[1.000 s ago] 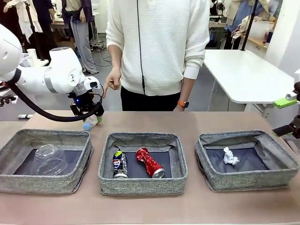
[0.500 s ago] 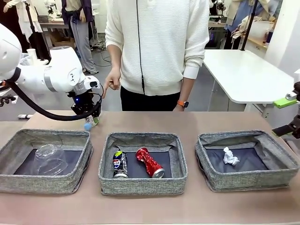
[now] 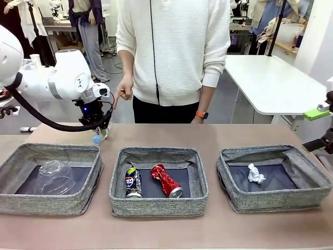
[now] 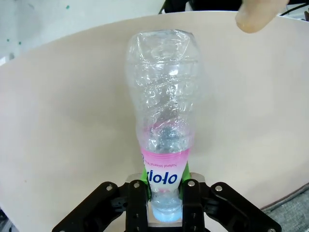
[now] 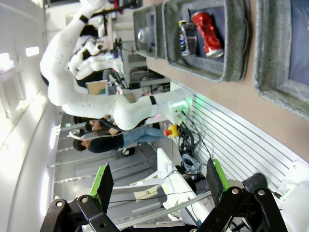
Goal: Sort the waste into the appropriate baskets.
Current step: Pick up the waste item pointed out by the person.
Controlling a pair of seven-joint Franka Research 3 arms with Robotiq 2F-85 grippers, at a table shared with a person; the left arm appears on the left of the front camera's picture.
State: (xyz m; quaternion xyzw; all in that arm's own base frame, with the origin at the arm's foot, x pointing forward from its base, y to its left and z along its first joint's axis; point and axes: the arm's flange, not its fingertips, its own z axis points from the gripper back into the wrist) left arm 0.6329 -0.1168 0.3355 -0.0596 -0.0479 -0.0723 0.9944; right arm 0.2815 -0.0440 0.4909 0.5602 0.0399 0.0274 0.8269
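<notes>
My left gripper (image 3: pixel 99 131) hangs above the table just behind the left basket (image 3: pixel 31 200), shut on a small clear blue-capped bottle (image 3: pixel 98 136). In the left wrist view the gripper (image 4: pixel 164 193) clamps the bottle (image 4: pixel 161 111) near its capped end at the pink label. A clear plastic cup (image 3: pixel 54 176) lies in the left basket. The middle basket (image 3: pixel 156 203) holds a dark blue-black can (image 3: pixel 133 183) and a dented red can (image 3: pixel 166 180). A crumpled white paper ball (image 3: pixel 255 173) lies in the right basket (image 3: pixel 276 200). My right gripper (image 5: pixel 159 188) is open and empty, at the far right edge (image 3: pixel 325 130).
A person in a white sweater stands at the far side of the table, one hand (image 3: pixel 124 94) pointing down close to my left arm; a fingertip (image 4: pixel 256 14) shows above the bottle. A white table (image 3: pixel 276 83) stands behind on the right.
My left gripper has drifted slightly left and up with the bottle. The baskets, their contents and the right arm have not moved.
</notes>
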